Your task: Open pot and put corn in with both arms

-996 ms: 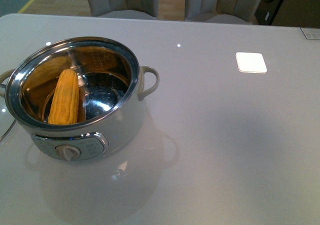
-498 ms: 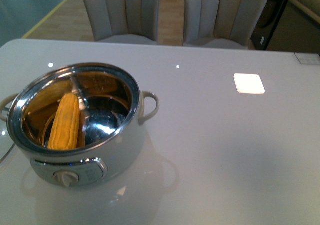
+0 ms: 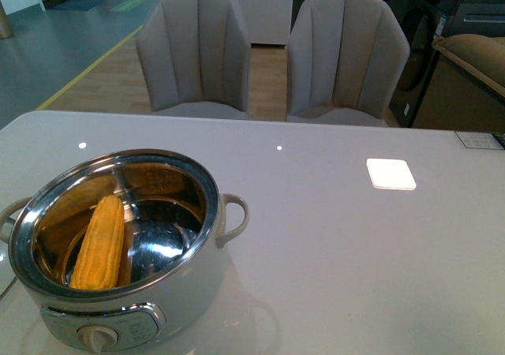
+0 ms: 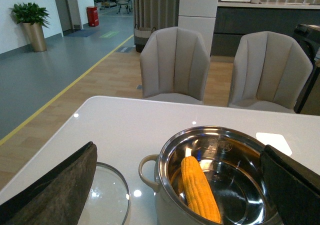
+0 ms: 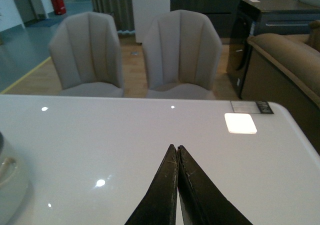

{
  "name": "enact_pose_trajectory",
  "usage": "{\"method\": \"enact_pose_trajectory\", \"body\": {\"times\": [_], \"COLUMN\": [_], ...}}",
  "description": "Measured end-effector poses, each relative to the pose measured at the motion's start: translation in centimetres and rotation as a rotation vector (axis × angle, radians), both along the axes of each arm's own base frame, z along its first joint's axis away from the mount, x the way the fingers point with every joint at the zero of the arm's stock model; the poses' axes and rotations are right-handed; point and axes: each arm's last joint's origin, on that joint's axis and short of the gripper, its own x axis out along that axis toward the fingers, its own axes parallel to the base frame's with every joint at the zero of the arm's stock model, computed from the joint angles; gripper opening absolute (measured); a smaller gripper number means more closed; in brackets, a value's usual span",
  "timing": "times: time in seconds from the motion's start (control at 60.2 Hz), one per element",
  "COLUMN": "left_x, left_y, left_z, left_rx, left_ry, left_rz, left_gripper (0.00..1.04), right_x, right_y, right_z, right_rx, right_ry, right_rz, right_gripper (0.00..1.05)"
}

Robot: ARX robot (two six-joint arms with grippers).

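Corn (image 3: 99, 243) lies inside the pot (image 3: 118, 315), leaning tip-up against the shiny steel wall on the side of the bowl away from the pot's near loop handle (image 3: 230, 219). The cob looks stiff and fairly light, with a bumpy kernel surface that should give grip; if it had to be taken again, the thick middle would be the safest place, across its width, since the tapered tip would likely slip out. The pot itself looks heavy and stable, its steel rim smooth and slippery, so the loop handles are the natural hold. It stands uncovered, and a glass lid (image 4: 107, 197) lies flat on the table (image 3: 355, 276) just beside the pot. The left gripper (image 4: 180, 185) is spread wide with nothing between its fingers (image 4: 60, 185), hanging above the pot and lid. The right gripper (image 5: 177, 157) has its fingers pressed together, empty, over bare table well apart from the pot. A white square pad (image 3: 390, 173) sits beyond the pot's handle, and two chairs (image 3: 347, 55) stand behind the table. The task appears done.
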Motion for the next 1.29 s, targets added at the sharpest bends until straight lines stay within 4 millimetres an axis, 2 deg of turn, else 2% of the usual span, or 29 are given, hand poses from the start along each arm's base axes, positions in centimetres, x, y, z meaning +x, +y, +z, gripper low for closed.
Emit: {"method": "enact_pose_trajectory", "body": {"times": [0.133, 1.295], "left_x": [0.0, 0.0], "left_y": [0.0, 0.0], "left_z": [0.0, 0.0], "left_rx": [0.000, 0.000], "left_ry": [0.000, 0.000], "left_rz": [0.000, 0.000], "left_gripper": [0.98, 0.98], "right_x": [-0.6, -4.1], "right_y": [-0.1, -0.1], "right_z": [-0.6, -0.6], "right_rx": [-0.001, -0.001], "right_ry": [-0.014, -0.023], "right_rz": [0.000, -0.004], "right_gripper": [0.02, 0.02]}}
